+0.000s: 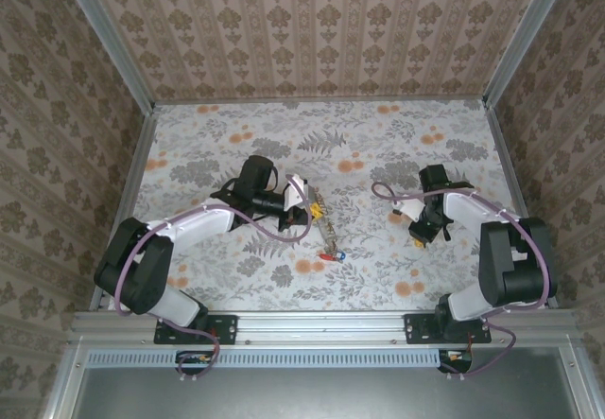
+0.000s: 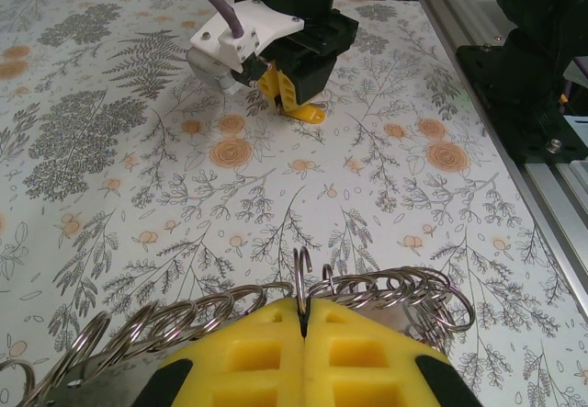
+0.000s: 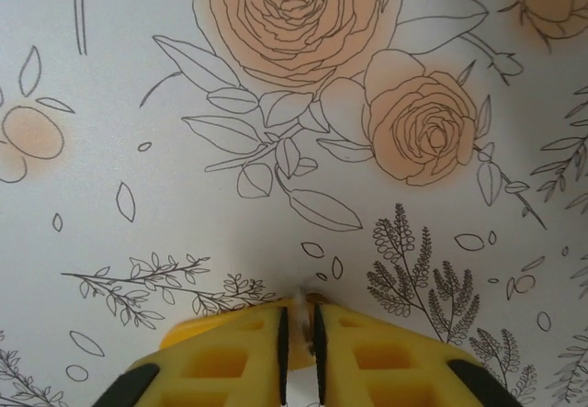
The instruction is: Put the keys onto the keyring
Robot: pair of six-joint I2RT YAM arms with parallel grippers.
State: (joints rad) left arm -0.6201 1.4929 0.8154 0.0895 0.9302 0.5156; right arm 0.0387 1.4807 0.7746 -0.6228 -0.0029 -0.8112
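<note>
The desk (image 1: 378, 145) is the biggest thing, and it has a flower pattern all over it. The left arm (image 1: 189, 225) reaches in from 8 o'clock toward the middle. The right arm (image 1: 492, 239) bends in from 4 o'clock.

The left claw (image 1: 310, 213) is pressed together. It is pinching one ring of the keyring (image 1: 328, 228) partway along the keyring. From the left wrist, shiny wire loops (image 2: 386, 289) fan out to both sides of the yellow fingers (image 2: 367, 356).

The right claw (image 1: 419, 234) is at 3 o'clock from the keyring and well apart from it. It points down at the desk. Its fingers (image 3: 230, 356) are almost pressed together, with a tiny thin thing in the slit. A bit of yellow pokes out at 9 o'clock from it. It looks like a yellow key (image 3: 220, 322), but I cannot tell for sure.

The keyring lies as a long strip in the middle of the desk. A red key (image 1: 326, 256) and a blue key (image 1: 338, 255) sit at its 6 o'clock end.
</note>
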